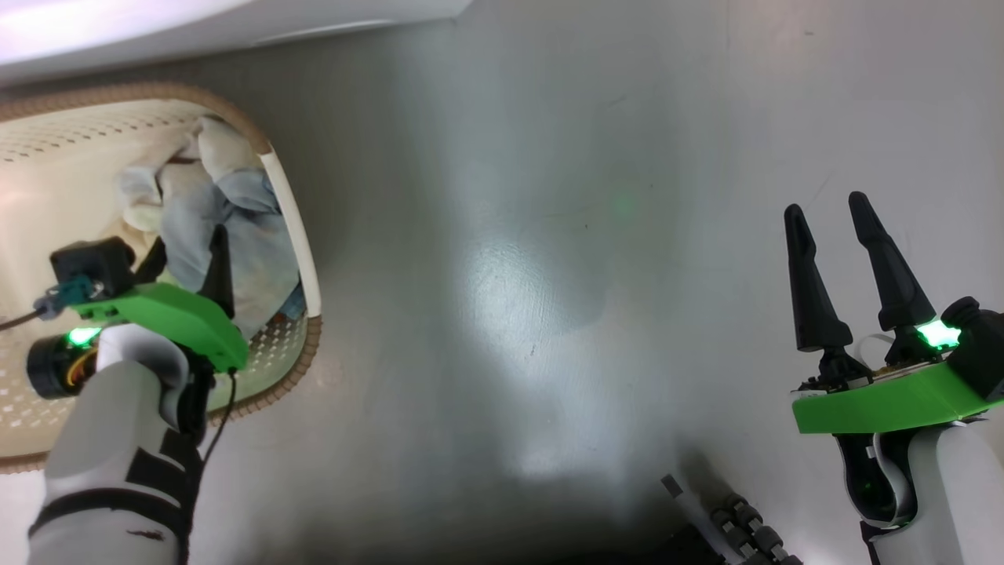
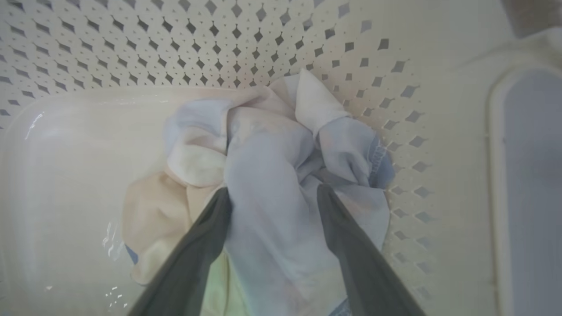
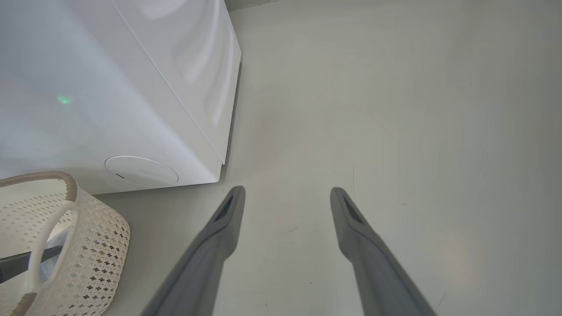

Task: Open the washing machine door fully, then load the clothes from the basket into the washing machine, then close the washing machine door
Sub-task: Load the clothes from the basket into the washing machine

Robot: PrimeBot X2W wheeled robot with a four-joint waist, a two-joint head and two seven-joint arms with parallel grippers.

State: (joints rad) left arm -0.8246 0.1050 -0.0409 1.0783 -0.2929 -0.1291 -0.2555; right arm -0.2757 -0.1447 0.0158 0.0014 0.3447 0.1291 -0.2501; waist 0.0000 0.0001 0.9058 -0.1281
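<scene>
Clothes hug basket wall (apparently); left gripper astride.

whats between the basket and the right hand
Bare grey floor, nothing else, lies between the basket and the open right hand, in the head view.

We note a smooth, pale grey floor with a glossy finish. A broad white patch of reflected light lies mid-floor, with a faint green glint near it. We see thin dark scuffs and a few small specks.
</scene>
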